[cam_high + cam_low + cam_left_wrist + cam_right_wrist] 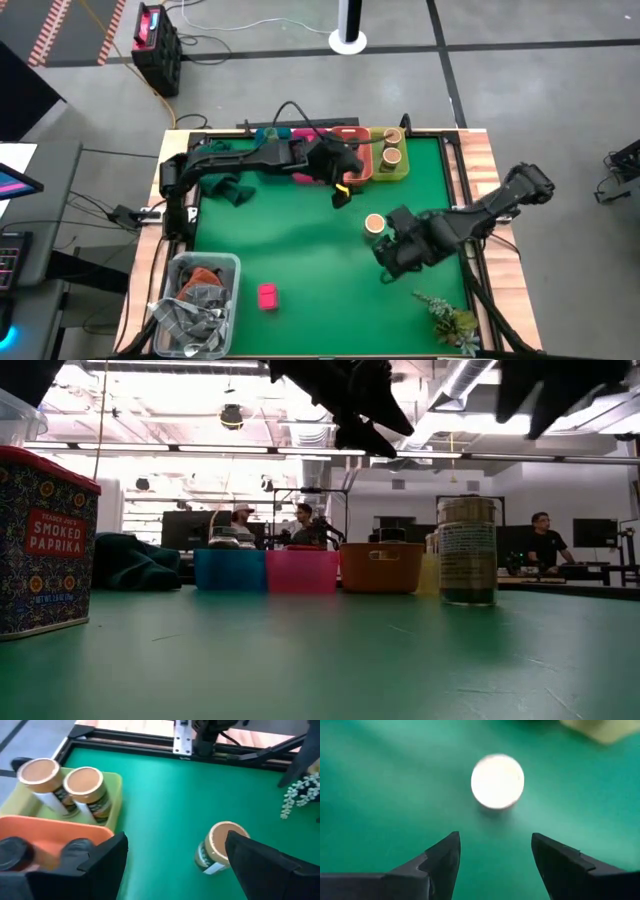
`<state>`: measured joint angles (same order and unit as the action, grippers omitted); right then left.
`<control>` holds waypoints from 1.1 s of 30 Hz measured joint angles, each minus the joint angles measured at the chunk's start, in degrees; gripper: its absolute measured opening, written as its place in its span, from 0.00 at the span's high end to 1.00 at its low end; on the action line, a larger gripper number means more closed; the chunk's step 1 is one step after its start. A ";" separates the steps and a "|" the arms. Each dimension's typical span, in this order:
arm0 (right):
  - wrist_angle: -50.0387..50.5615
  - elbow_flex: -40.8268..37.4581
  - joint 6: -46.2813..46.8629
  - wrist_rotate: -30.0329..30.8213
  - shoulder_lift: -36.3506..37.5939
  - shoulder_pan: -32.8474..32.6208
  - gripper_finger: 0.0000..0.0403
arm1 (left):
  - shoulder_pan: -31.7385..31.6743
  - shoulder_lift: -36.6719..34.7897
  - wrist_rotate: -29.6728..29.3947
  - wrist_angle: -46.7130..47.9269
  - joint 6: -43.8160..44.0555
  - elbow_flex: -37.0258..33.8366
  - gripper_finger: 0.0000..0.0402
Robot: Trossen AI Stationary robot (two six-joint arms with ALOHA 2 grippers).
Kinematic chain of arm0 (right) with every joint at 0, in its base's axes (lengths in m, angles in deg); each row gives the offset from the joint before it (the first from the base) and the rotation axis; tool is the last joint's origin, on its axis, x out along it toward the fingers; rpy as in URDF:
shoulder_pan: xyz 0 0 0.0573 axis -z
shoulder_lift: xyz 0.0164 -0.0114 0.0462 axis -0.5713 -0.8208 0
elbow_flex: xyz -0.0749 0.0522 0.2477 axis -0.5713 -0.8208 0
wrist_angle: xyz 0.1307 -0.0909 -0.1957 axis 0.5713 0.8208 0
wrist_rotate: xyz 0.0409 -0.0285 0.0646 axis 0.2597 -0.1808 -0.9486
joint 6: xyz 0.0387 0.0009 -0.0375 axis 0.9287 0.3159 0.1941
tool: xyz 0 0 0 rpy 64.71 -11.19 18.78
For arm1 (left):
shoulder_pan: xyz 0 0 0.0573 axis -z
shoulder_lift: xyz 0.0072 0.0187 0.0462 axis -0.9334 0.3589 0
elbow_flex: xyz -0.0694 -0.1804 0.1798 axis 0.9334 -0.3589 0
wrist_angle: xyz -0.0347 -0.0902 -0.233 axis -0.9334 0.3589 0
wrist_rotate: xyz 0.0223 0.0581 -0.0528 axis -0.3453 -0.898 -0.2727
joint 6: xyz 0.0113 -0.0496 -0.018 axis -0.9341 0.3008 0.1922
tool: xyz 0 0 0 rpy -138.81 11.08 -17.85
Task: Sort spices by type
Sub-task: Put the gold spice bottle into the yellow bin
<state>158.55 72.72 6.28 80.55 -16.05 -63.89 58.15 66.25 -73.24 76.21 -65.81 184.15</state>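
On green mat, tan-lidded jar stands upright.

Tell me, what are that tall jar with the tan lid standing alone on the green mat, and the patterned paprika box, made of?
The lone jar looks like clear glass or plastic, since dark contents show beside its paper label; its tan lid is matte, maybe wood or plastic. The paprika box looks like printed metal tin, with a rolled red rim and slight sheen, though coated card cannot be ruled out.

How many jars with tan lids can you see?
3. Two tan-lidded jars stand in the yellow bin; one stands alone on the green table. The arms may hide others.
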 joint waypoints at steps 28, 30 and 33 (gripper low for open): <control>-11.08 -0.02 -40.24 -20.65 -1.01 24.58 0.03 | -5.38 -18.25 -10.40 10.29 -11.59 -2.69 0.27; -11.42 -0.23 -41.01 -20.78 -2.36 24.88 0.01 | -6.10 -19.64 -11.56 11.33 -12.36 -2.69 0.27; -11.36 -0.31 -42.50 -21.24 -4.79 25.59 0.01 | -7.14 -21.38 -12.96 11.92 -12.85 -2.69 0.27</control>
<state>147.19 72.42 -36.22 59.31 -20.84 -38.30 51.01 44.87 -86.20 88.13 -78.67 181.46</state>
